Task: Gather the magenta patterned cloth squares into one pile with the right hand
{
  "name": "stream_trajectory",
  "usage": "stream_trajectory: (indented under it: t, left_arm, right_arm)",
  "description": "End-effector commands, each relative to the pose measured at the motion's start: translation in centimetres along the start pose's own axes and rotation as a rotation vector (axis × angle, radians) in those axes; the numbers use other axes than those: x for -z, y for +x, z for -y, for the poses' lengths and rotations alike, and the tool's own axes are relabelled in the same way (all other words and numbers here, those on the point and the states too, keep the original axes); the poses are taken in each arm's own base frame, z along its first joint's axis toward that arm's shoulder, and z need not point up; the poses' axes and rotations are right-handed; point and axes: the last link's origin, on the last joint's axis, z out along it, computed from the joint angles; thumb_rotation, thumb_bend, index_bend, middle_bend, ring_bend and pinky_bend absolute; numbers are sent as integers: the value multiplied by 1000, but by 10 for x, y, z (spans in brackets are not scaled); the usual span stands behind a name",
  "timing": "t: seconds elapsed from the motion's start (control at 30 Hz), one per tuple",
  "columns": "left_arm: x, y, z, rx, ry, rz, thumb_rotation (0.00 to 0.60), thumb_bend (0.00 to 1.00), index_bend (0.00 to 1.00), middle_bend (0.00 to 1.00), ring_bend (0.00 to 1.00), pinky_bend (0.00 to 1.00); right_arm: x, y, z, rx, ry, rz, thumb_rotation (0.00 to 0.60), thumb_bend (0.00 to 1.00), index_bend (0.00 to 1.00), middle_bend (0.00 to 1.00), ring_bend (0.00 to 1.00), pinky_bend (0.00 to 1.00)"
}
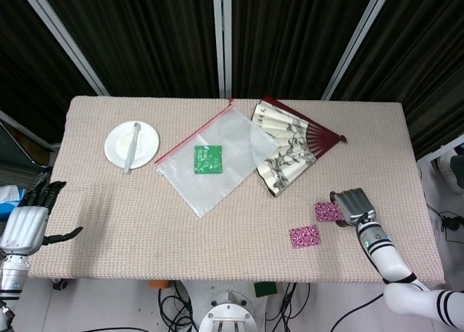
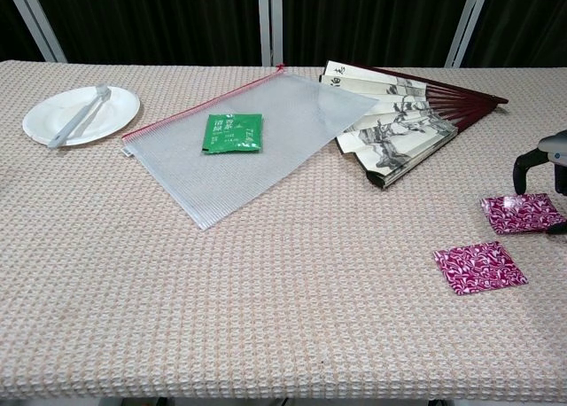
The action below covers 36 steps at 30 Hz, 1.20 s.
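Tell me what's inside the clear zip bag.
Inside the clear zip bag, nothing is visible; one green packet lies on top of the plastic. The bag's right corner overlaps the fan, which shows through.

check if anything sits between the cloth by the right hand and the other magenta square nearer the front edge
Nothing visible does. Only bare table separates the cloth at the right hand from the lone square; the fan lies farther back.
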Motion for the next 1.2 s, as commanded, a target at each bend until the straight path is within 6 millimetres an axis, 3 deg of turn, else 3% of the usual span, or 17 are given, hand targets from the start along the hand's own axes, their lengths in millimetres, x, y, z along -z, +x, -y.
stream_trajectory:
  t: [0.03,0.43,0.63,0.87,1.2]
  left_arm:
    - [0,-1,1,1,2,1,358,67,88,107,57,183]
    - [1,1,1,-1,2,-1,358,67,88,107,57,183]
    - [1,-1,1,2,2,2,357,67,88,107,56,183]
    - [3,-1,0,3,-3,-4,359,67,88,107,56,184]
    - [5,-1,5,8,11,-5,360,67,88,107,57,183]
  right_arm:
    - [0,-1,0,2,-4,9,600,357,375,1000,1000,900]
    - [9,9,8,-20,21,-17,600,328,338,1000,1000,900]
    - [31,21,33,-2,120,-56,600,327,336,1000,1000,900]
    - [39,7,66,64,224,24,600,327,336,1000,1000,900]
    - [37,-2,82,103,243,47,600,327,331,1000,1000,899]
